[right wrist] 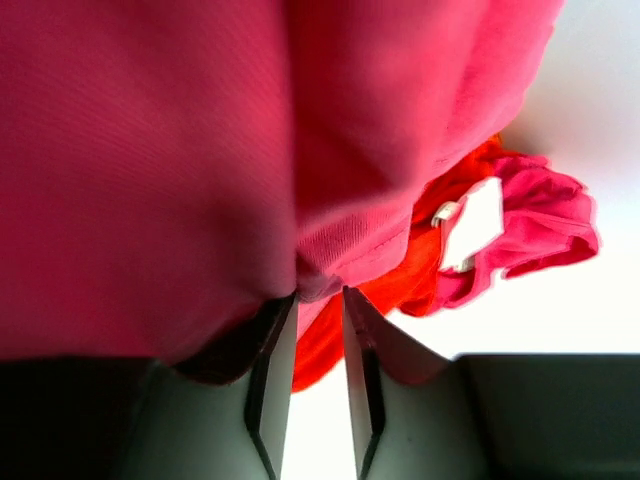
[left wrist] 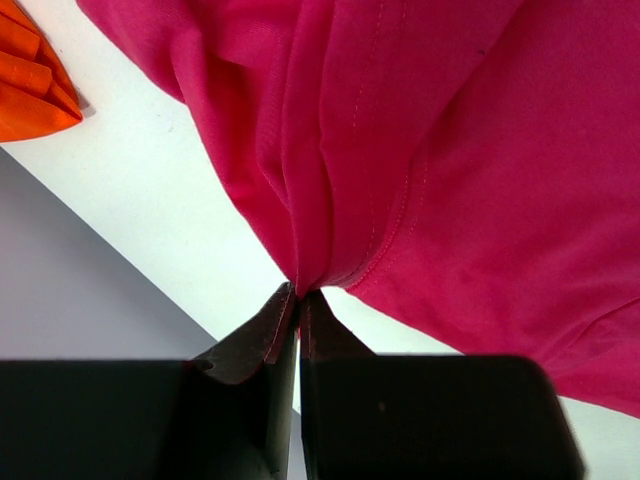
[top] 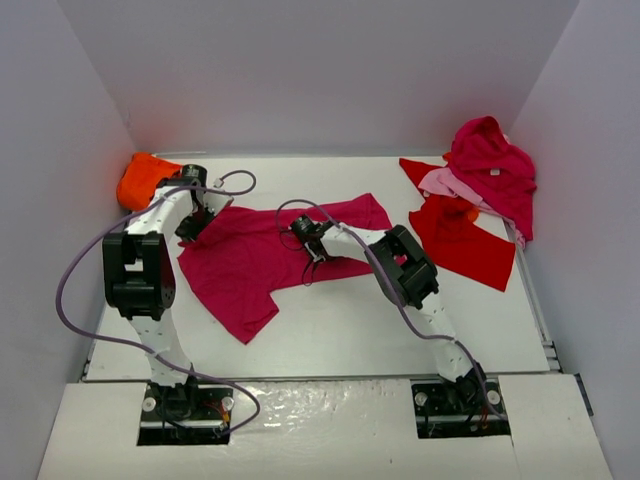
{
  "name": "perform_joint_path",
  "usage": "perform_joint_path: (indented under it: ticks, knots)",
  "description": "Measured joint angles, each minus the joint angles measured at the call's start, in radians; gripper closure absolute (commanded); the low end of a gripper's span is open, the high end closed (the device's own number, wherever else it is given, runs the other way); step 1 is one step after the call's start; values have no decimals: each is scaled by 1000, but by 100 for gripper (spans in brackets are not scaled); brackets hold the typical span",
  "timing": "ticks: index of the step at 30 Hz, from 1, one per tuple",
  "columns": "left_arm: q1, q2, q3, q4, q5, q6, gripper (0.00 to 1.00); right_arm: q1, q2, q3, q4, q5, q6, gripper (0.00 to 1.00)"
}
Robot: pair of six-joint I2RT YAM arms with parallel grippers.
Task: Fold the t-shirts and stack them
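the magenta shirt [top: 262, 262] lies spread across the middle of the table [top: 400, 330], one sleeve pointing toward the bottom of the top view. the left gripper [left wrist: 298, 300] is at the shirt's left edge, clenched tight on a gathered fold of hem, with cloth fanning up from the tips. the right gripper [right wrist: 320, 295] is at the shirt's upper middle; its jaws stand a narrow gap apart with a bunch of the shirt at the tips, and i can't tell if it's pinched. an orange shirt [top: 140, 180] sits bunched in the table's upper left corner. at upper right a red shirt [top: 462, 240] lies flat, and touching it a crumpled crimson shirt [top: 495, 165] rests on a pink shirt [top: 445, 182].
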Motion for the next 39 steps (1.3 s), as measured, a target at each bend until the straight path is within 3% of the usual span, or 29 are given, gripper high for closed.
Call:
perform_joint_path:
  ticks: [18, 30, 39]
  knots:
    - [0, -22, -24, 27, -18, 0, 100, -52, 8, 0, 69, 33, 19, 100]
    - [0, -91, -24, 43, -31, 0, 100, -35, -283, -177, 70, 80, 48, 100]
    - [0, -91, -24, 43, -37, 0, 100, -15, -241, -229, 63, 67, 70, 100]
